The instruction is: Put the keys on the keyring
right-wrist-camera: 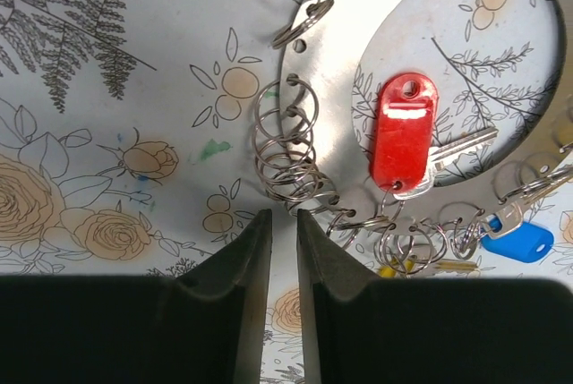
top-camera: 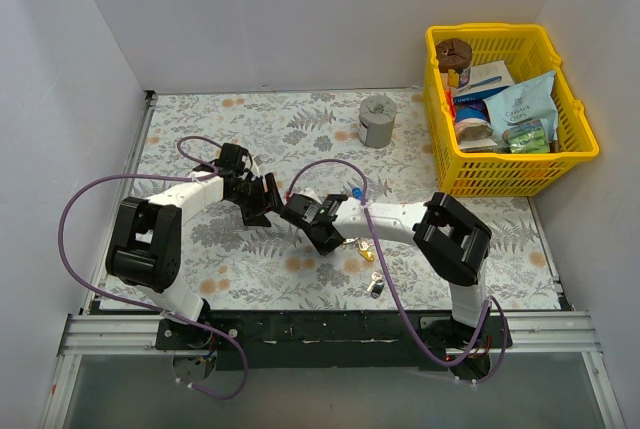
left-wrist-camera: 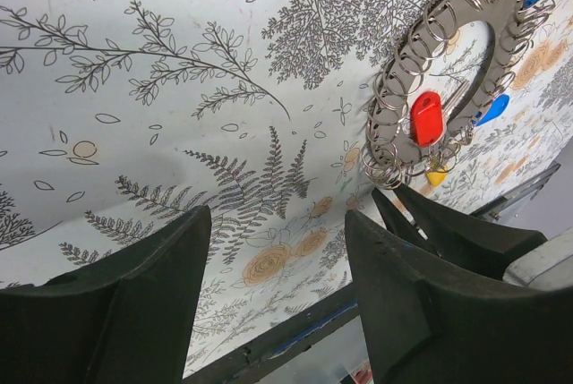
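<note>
Rings (right-wrist-camera: pixel 288 149) crowding keyring (right-wrist-camera: pixel 327 71) rim (red-headed key (right-wrist-camera: pixel 405 132) inside), cup (top-camera: pixel 377 120) well apart

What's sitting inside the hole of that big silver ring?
A red-headed key lies in the opening of the keyring, its silver blade pointing right. The flowered table cover shows through around it. The part of the cover under the red head is hidden.
</note>
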Motion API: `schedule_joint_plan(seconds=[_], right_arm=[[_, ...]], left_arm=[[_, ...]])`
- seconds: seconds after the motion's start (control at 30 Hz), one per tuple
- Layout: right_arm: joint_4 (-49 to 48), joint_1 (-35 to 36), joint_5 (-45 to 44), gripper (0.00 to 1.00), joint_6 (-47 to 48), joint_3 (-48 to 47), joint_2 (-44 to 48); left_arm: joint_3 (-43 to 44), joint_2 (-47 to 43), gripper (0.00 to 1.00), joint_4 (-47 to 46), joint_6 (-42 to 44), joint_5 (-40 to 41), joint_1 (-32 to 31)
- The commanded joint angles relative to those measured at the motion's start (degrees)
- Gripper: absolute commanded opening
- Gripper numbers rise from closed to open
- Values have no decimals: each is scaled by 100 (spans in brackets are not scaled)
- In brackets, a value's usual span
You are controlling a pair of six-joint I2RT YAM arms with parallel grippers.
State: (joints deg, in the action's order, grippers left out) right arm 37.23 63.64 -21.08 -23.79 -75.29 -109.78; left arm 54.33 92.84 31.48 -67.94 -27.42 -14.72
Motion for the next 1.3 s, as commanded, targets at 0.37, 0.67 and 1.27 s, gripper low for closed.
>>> schedule_joint_plan(seconds=[0.37,0.67,1.27], right_arm=[[-111,-88,-256,29,15,22,106],[-480,-158,86,21,76,330,53],[-805,-387,745,1,814,690,1151]], left_arm=[[-54,-249,61,-55,71,9,31],[-106,-248,61,-46,71,44,31],[263,-477,61,121,238,299,31]])
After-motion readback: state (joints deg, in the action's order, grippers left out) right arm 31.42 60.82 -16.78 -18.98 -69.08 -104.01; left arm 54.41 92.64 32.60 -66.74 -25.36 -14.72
